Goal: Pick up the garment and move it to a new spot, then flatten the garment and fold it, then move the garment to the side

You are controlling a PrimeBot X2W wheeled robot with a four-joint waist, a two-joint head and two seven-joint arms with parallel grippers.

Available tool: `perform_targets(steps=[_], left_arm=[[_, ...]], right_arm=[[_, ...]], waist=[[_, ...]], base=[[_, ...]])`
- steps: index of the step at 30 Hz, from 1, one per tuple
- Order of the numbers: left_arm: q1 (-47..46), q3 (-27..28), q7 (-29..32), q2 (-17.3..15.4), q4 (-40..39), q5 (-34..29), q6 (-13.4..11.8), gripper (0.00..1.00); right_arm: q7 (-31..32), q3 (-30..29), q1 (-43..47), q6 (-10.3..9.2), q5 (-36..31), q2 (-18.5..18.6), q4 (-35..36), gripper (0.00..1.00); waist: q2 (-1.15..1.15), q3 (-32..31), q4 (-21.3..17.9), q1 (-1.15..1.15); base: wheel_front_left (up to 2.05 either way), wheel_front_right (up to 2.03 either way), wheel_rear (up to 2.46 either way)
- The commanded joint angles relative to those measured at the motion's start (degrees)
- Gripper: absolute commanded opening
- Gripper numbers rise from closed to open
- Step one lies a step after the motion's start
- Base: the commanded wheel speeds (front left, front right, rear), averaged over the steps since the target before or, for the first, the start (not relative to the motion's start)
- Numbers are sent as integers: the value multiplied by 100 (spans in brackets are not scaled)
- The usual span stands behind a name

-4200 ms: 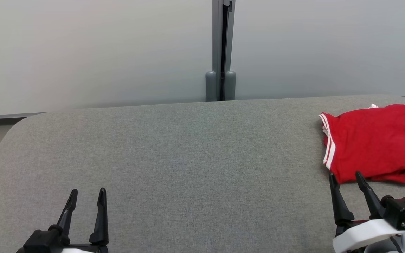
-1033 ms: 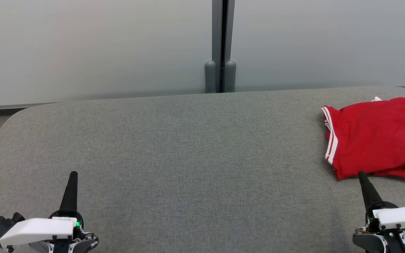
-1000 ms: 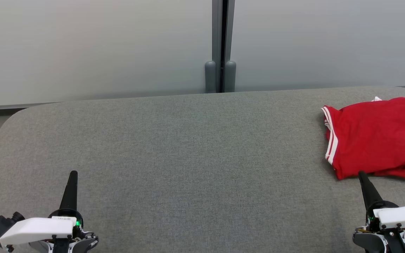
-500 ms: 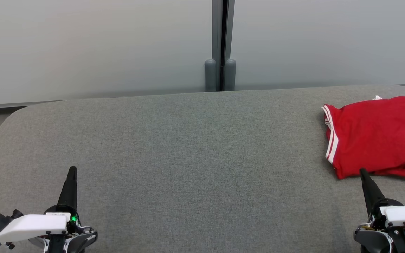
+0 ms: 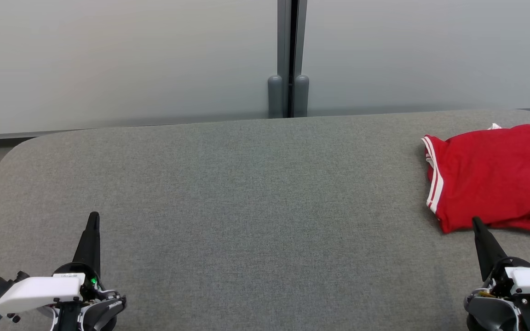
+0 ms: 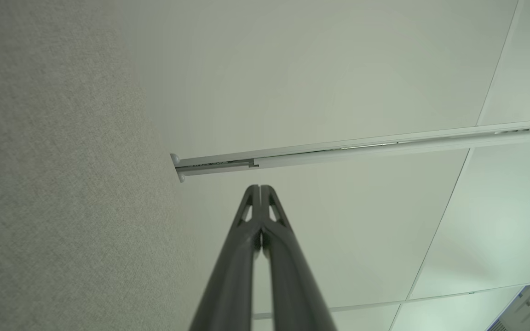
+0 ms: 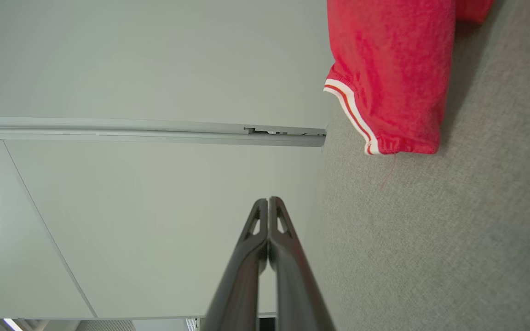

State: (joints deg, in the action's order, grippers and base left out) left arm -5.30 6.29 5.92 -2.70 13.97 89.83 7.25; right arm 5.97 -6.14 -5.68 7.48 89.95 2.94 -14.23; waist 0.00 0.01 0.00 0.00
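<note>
Both grippers have rolled onto their sides and closed since the earlier frame, where each stood with its fingers spread. The head camera has tipped a little too, so the small shift of the whole scene is no move of the things.

Nearest, the left gripper point(image 5: 93, 219) sits low over the grey table point(image 5: 256, 193), its fingers point(image 6: 242, 239) pressed tip to tip and holding nothing. The right gripper point(image 5: 477, 224) is likewise closed and empty, its tip well above the table and short of the red garment point(image 5: 495, 177).

That garment lies in a rough fold at the far right of the table, its white-striped trim facing the middle.

Behind stand pale wall panels point(image 5: 131, 59) joined at a grey post point(image 5: 288, 55).

The garment looks already set aside, so the step in hand is probably parking the arms. The right arm should draw straight back, keeping its tip up, so that it does not catch the hem and spoil the fold.
</note>
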Motion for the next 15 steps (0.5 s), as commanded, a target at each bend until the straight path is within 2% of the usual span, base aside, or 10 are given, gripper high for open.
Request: perform_targets(steps=[1, 15], left_arm=[[-125, 29, 34, -32, 6, 106, 40, 0], [-137, 41, 85, -32, 17, 261, 44, 0]], right_arm=[[36, -33, -79, 2, 102, 8, 24, 0], [83, -61, -77, 2, 247, 0, 31, 0]], waist=[[0, 3, 0, 0], [0, 16, 0, 0]], base=[[0, 0, 0], [0, 0, 0]])
